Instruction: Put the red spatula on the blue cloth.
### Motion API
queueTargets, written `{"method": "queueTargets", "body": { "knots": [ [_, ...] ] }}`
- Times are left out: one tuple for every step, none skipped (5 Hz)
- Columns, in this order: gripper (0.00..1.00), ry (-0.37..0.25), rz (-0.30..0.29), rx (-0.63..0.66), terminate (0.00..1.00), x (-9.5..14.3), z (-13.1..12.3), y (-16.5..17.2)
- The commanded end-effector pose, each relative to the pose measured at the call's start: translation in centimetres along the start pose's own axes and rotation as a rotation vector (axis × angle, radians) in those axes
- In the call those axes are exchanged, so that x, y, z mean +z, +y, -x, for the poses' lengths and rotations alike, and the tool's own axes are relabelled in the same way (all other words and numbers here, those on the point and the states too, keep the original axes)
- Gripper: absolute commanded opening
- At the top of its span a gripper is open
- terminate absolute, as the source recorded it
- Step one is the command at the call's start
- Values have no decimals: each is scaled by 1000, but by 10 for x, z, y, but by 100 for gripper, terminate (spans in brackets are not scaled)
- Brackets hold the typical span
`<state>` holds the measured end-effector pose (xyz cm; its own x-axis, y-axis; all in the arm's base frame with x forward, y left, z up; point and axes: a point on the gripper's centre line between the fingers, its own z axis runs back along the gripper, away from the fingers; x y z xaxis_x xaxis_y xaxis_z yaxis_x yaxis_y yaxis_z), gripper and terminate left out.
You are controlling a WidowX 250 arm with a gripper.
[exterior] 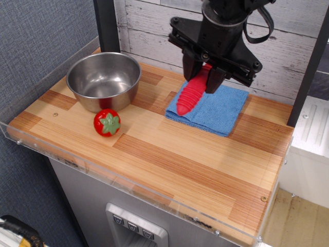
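One red spatula [192, 95], clenched in my claw [204, 73] by its upper end, ribbed handle slanting down-left in the air over the left part of the one blue cloth [209, 108]. Can't tell if its tip touches the fabric. Cloth lies flat at the table's [195, 164] back. One steel bowl [104, 80] far left, one toy tomato [107, 122] just in front of it.
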<state>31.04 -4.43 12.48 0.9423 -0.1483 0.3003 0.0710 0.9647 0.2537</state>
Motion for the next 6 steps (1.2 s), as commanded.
{"method": "queueTargets", "body": {
  "knots": [
    [0,3,27,-57,0,-34,-24,-15],
    [0,24,39,-82,0,-52,-27,-24],
    [0,33,44,-103,0,-71,-31,-29],
    [0,41,45,-105,0,-81,-31,-29],
    [0,55,53,-107,0,-90,-28,-30],
    [0,64,55,-104,0,-95,-24,-30]
  ]
}}
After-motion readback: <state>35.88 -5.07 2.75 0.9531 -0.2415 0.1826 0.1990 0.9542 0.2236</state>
